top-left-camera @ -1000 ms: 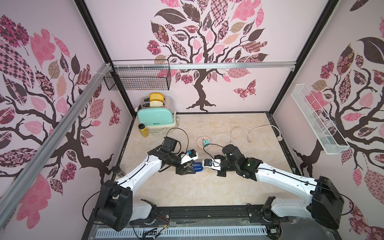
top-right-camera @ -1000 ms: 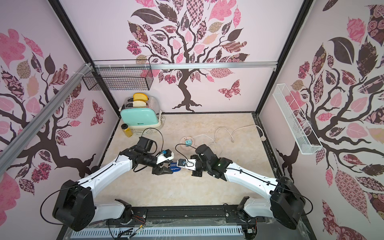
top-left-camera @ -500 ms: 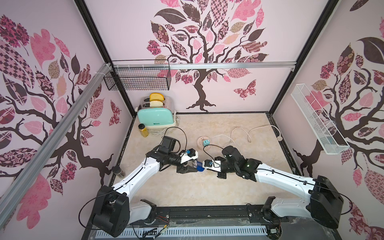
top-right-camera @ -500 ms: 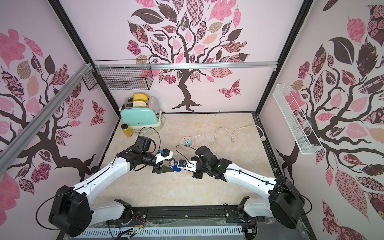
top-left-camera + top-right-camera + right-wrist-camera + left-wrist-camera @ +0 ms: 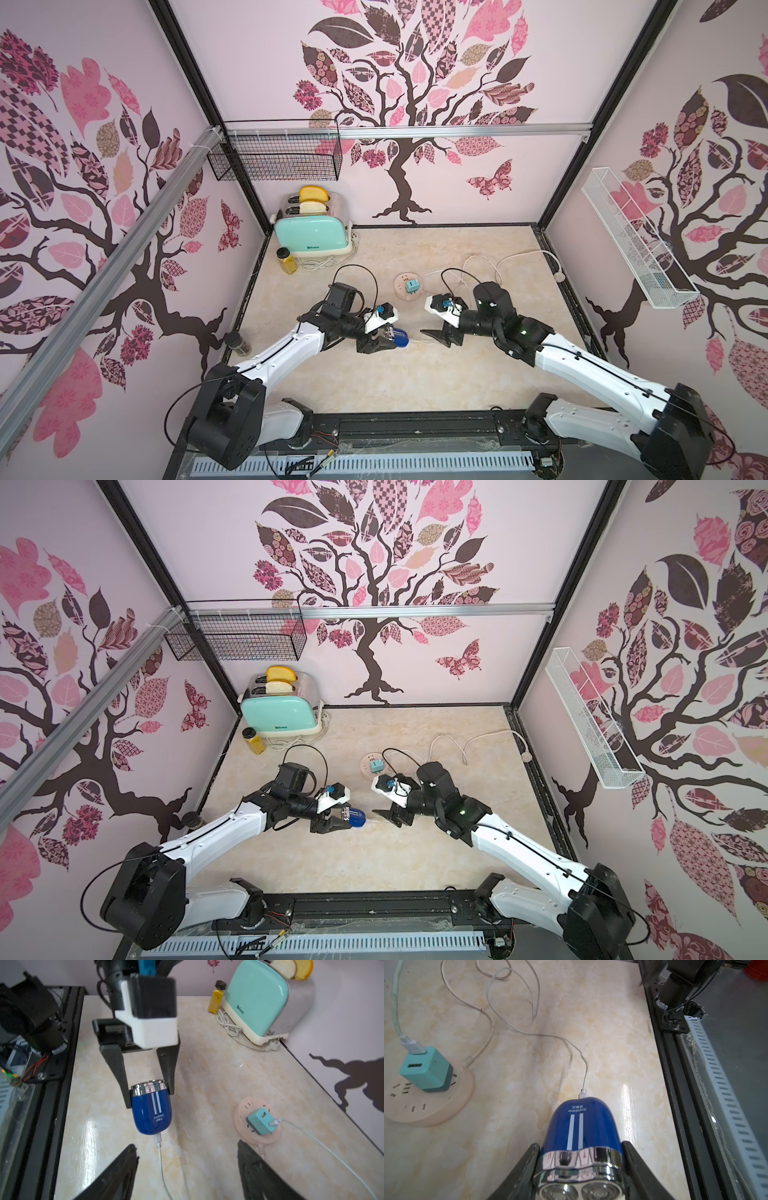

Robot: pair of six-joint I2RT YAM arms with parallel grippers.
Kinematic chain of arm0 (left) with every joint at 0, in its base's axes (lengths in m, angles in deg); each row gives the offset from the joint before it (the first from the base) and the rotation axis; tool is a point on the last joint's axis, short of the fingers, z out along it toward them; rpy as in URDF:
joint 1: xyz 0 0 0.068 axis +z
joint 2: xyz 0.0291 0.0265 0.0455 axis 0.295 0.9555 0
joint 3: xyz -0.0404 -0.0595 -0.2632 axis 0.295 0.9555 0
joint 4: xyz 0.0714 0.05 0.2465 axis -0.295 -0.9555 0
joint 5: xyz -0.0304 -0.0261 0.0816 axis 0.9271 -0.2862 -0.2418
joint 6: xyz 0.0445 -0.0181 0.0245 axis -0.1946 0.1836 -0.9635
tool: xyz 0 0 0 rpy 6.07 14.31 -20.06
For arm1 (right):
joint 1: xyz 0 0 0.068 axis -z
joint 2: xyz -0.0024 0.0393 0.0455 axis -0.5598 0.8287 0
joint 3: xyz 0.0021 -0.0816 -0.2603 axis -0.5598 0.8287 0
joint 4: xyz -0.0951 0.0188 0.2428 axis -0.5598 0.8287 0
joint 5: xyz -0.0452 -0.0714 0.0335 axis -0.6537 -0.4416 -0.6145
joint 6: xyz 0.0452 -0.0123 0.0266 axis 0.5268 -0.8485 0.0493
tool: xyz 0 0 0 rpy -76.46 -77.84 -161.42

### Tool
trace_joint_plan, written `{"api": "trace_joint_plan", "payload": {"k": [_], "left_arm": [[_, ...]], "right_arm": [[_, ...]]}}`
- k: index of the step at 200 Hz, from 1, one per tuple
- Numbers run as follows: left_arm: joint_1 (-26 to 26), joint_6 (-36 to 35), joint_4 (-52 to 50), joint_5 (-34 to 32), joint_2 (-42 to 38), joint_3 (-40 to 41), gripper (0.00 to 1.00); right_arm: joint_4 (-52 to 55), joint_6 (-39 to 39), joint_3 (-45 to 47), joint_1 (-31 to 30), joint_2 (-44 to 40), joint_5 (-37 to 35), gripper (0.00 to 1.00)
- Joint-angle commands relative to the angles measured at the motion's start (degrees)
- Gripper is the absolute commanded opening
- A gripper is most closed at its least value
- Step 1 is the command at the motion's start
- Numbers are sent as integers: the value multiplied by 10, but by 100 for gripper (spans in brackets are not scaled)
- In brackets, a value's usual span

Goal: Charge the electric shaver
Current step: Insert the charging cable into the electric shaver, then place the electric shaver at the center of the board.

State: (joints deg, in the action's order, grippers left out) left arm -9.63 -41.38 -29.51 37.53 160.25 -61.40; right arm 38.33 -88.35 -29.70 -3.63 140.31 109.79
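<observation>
While the left gripper (image 5: 580,1149) was clamped on its silver head end, one black finger on each side, the shaver (image 5: 583,1126) was held low near the middle of the table (image 5: 415,374). Its blue rounded end pointed toward the right gripper (image 5: 186,1146). It was held clear of the tabletop. A thin white cable (image 5: 159,1147) was plugged into that blue end and trailed away in loops over the table. The right gripper faced the shaver from near by. Its jaws stood wide apart and held nothing, and in the right wrist view the cable ran out between them. Farther back, a teal adapter (image 5: 426,1070) sat in a round pale-pink power strip (image 5: 446,1105), with a grey plug in one of its two ports. A mint toaster (image 5: 313,235) with two slices of bread stood in the back left corner, and a small yellow bottle (image 5: 286,260) stood just beside it.
</observation>
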Motion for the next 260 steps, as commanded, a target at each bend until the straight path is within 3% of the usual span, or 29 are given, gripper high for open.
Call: {"api": "trace_joint_plan", "payload": {"k": [1,17,51,112,144,148,153,155,179,205,222,235,260], "left_arm": [[-25,55,21,-68,26,-42,0],[-30,118,46,-99,51,-50,0],[-42,243,218,-162,82,34,0],[-46,239,413,-202,106,170,0],[-46,259,435,-197,98,189,42],[-46,261,431,-198,90,188,59],[-46,260,417,-198,77,185,91],[-46,259,412,-198,72,183,96],[-46,261,330,-211,-12,148,98],[-42,297,236,-288,-120,78,98],[4,312,193,-366,-159,34,98],[85,333,199,-403,-160,29,98],[230,365,271,-413,-110,49,98]], "right_arm": [[-9,76,2,30,-21,-31,82],[-7,86,-1,35,-31,-66,83],[-32,113,5,40,-40,-95,87],[-76,137,45,41,-82,-132,90],[-88,177,71,46,-93,-153,94],[-94,185,76,47,-96,-158,96],[-101,194,83,50,-99,-165,97],[-104,198,86,52,-100,-168,98],[-120,233,100,86,-103,-196,99],[-148,293,119,165,-99,-243,99],[-192,318,154,224,-82,-310,99],[-253,319,192,254,-58,-377,99],[-428,269,267,272,5,-412,99]]}}
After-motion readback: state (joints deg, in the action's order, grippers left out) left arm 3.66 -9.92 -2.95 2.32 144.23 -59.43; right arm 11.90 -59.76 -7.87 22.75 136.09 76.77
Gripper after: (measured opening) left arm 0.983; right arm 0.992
